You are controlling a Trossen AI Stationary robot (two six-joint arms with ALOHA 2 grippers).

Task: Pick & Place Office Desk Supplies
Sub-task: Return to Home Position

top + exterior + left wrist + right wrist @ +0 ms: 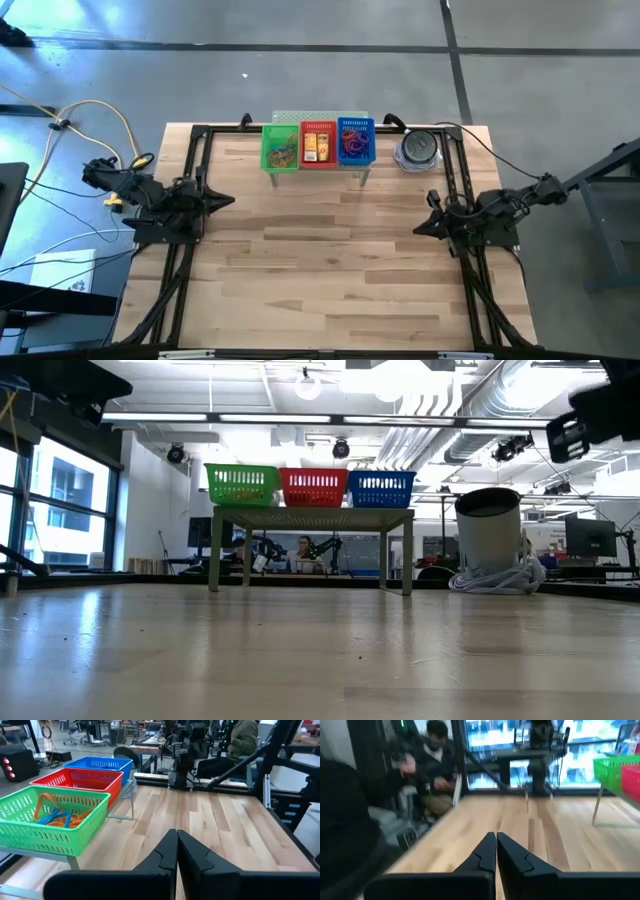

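Loops, thin, orange and blue [64, 818], lay in the green mesh basket [30, 835]; my left pincer [176, 832] and right pincer [496, 835] hung closed, empty, at opposite edges of the wooden bench [330, 262].

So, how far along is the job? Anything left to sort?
Nearly done. The green basket, red basket and blue basket stand side by side on the shelf, with loops and packets inside. Nothing is in hand: the left tool and right tool are shut and empty, at the table's sides. No loose supplies show on the table.
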